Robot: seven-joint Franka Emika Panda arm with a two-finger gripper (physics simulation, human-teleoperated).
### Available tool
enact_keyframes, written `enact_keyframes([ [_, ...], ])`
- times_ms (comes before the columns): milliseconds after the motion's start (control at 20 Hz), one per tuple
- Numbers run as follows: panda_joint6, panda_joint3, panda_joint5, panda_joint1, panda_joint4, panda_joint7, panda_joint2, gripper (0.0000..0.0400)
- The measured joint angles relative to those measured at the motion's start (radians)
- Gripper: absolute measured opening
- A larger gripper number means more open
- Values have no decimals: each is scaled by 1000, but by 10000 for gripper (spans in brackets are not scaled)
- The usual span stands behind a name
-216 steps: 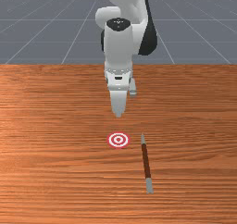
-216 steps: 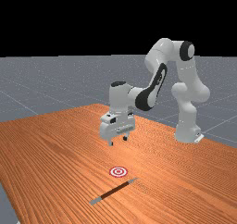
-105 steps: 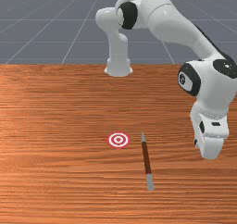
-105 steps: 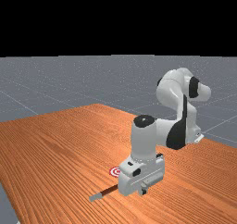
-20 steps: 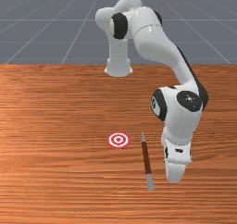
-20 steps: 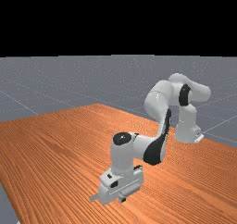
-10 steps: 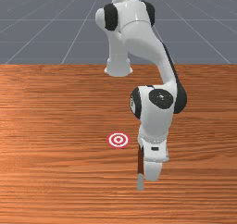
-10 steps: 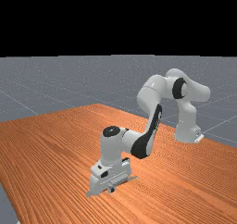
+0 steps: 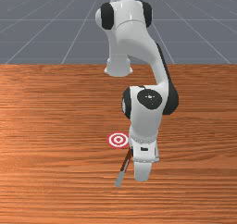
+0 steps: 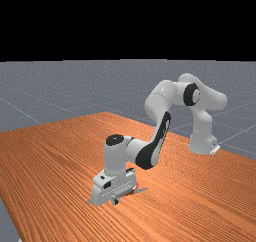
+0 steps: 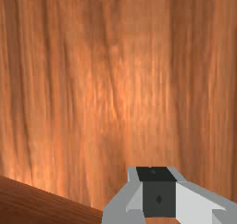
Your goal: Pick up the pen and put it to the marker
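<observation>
One slanting pen [image 9: 122,171], pointed tip [image 10: 142,190] toward the far view's right, beside the hand [image 10: 115,201], fingers closed together.

Tally: five kinds of thing, single specimens throughout.
Arm [image 9: 134,38], one, base by the worktop edge farthest off in the front view; gripper [image 10: 116,200], one; pen [image 9: 123,166], one; round marker [image 9: 112,140], one (same edge well apart from both pen and marker); worktop [image 9: 55,126], one, of orange-brown wood, bearing the lot.
</observation>
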Motion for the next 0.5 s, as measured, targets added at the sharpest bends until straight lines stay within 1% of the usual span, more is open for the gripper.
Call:
enact_keyframes([
  [50,19,11,17,-12,-35,4,-17,0],
  [100,12,1,-4,3,-24,-1,-13,0],
  [150,18,40,43,-16,-23,-1,-9,4],
  [200,-152,6,15,27,161,40,76,0],
  [250,-11,3,7,34,7,54,3,0],
  [300,-32,5,8,44,31,63,15,0],
  [350,-131,12,15,51,98,63,42,33],
  [400,-212,15,18,49,202,49,92,10],
  [450,50,1,1,49,-85,77,-44,6],
  [500,159,-14,-12,59,-179,99,-85,4],
])
